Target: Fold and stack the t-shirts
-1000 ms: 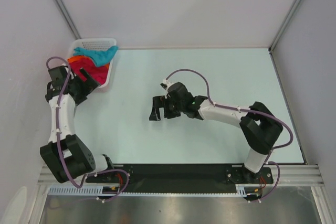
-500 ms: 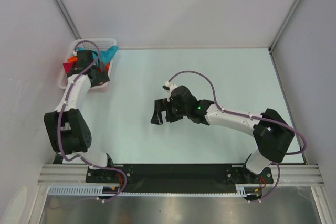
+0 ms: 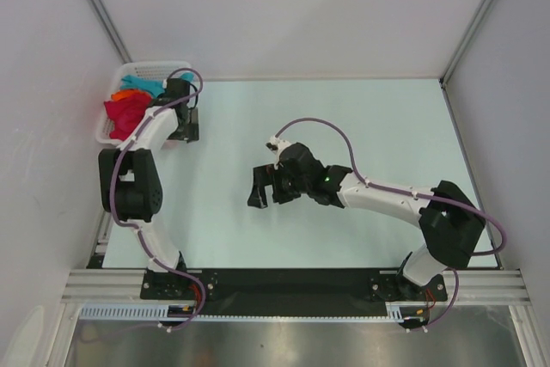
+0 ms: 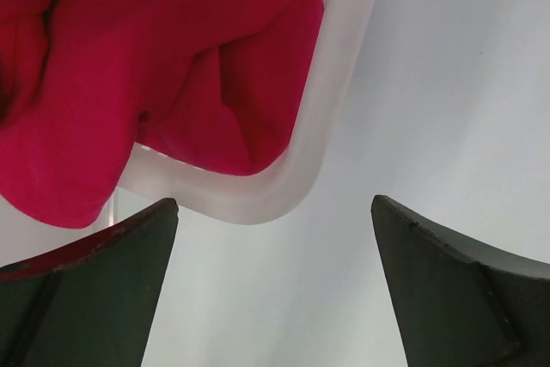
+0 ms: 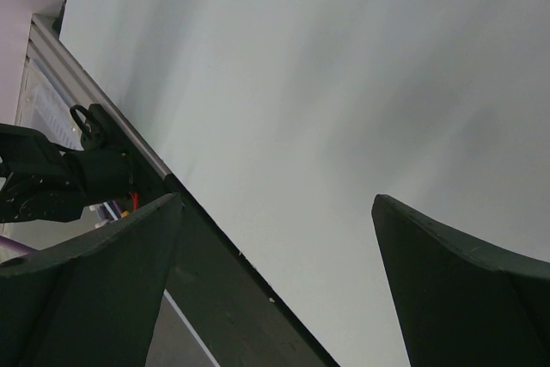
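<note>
T-shirts (image 3: pixel 129 111) heaped in basket (image 3: pixel 146 67), far left.
Left tool (image 3: pixel 186 123) wide, empty, just beside rim: reach over, pinch crimson shirt (image 4: pixel 155 66) high, lift clear. Right tool (image 3: pixel 258 186) wide, empty.

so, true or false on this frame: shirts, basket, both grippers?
1. All the shirts are in the basket, none on the table. True.
2. The left gripper is shut on the red shirt. False: it is open and empty, beside the basket's corner.
3. The right gripper is open over bare table, holding nothing. True.
4. The basket sits at the table's far right corner. False: it is at the far left corner.
5. A folded shirt lies mid-table. False: nothing is folded yet; the shirts are bunched in the basket.
</note>
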`<action>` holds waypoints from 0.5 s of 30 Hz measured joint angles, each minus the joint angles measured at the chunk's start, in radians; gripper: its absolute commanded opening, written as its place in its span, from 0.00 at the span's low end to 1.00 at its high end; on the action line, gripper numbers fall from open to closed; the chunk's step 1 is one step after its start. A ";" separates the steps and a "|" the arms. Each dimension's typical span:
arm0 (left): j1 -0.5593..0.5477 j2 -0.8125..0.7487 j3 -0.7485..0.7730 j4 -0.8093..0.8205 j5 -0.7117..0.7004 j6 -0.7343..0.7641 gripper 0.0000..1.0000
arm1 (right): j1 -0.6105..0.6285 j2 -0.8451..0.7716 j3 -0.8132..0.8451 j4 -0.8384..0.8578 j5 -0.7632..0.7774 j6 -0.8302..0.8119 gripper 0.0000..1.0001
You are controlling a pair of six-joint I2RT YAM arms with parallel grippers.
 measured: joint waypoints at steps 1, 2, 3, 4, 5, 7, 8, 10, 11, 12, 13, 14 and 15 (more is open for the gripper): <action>0.000 0.016 0.019 -0.015 -0.009 -0.001 0.99 | 0.000 -0.004 0.000 -0.005 0.000 0.000 1.00; 0.000 0.033 0.037 -0.027 -0.020 -0.002 0.99 | 0.000 -0.008 0.000 -0.010 0.000 -0.001 1.00; 0.000 0.048 0.053 -0.034 -0.030 -0.004 0.98 | 0.000 -0.014 0.000 -0.015 0.002 -0.002 1.00; 0.000 0.060 0.066 -0.042 -0.039 -0.007 0.95 | 0.000 -0.022 0.000 -0.021 0.004 -0.004 1.00; 0.000 0.068 0.074 -0.052 -0.044 -0.009 0.92 | 0.000 -0.028 0.000 -0.025 0.005 -0.006 1.00; 0.000 0.076 0.085 -0.066 -0.048 -0.014 0.84 | 0.000 -0.049 0.000 -0.033 0.011 -0.011 1.00; 0.000 0.081 0.093 -0.074 -0.054 -0.018 0.81 | 0.000 -0.059 0.000 -0.037 0.014 -0.014 1.00; 0.001 0.086 0.104 -0.085 -0.064 -0.032 0.80 | 0.000 -0.079 0.000 -0.042 0.024 -0.020 1.00; 0.001 0.087 0.106 -0.087 -0.067 -0.037 0.80 | 0.000 -0.090 0.000 -0.045 0.029 -0.024 1.00; 0.000 0.086 0.106 -0.087 -0.072 -0.046 0.81 | 0.000 -0.100 0.001 -0.048 0.034 -0.027 1.00; -0.001 0.086 0.106 -0.086 -0.079 -0.055 0.82 | -0.001 -0.108 0.000 -0.051 0.037 -0.031 1.00; -0.002 0.085 0.106 -0.086 -0.082 -0.061 0.82 | -0.003 -0.113 0.000 -0.051 0.040 -0.034 1.00; -0.004 0.083 0.106 -0.086 -0.083 -0.069 0.82 | -0.005 -0.117 0.000 -0.054 0.042 -0.035 1.00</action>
